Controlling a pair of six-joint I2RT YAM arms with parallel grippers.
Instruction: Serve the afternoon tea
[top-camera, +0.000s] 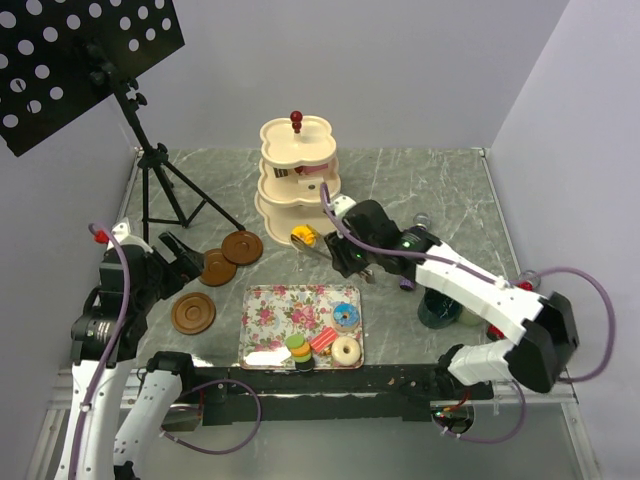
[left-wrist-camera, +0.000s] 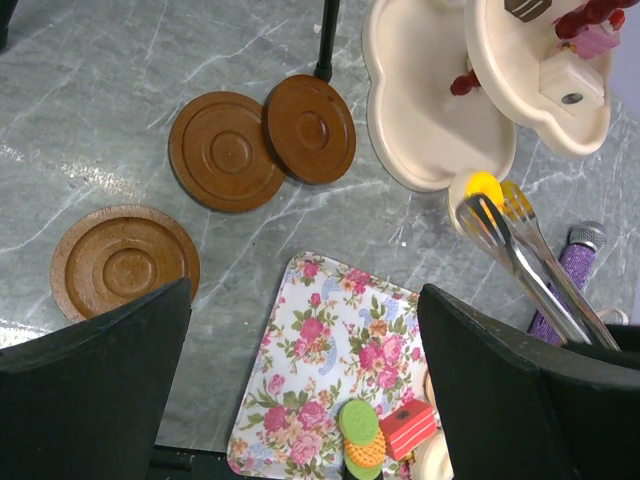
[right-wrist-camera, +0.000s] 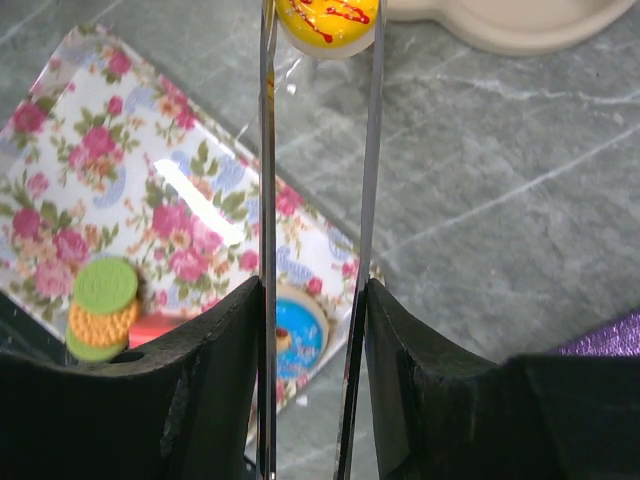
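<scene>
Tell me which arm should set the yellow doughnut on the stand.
Right. The right gripper clamps the tongs, which pinch the yellow doughnut beside the stand, at its bottom tier. The left gripper is open, empty, off by the saucers.

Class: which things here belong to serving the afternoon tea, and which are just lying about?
Job: cream three-tier plastic stand; brown round saucers; yellow iced toy doughnut; dark teal mug; metal tongs.
Lying about: black perforated music stand; purple glittery microphone.

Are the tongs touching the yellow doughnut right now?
Touching. The right wrist view shows the yellow doughnut pinched between both blades of the tongs.
</scene>
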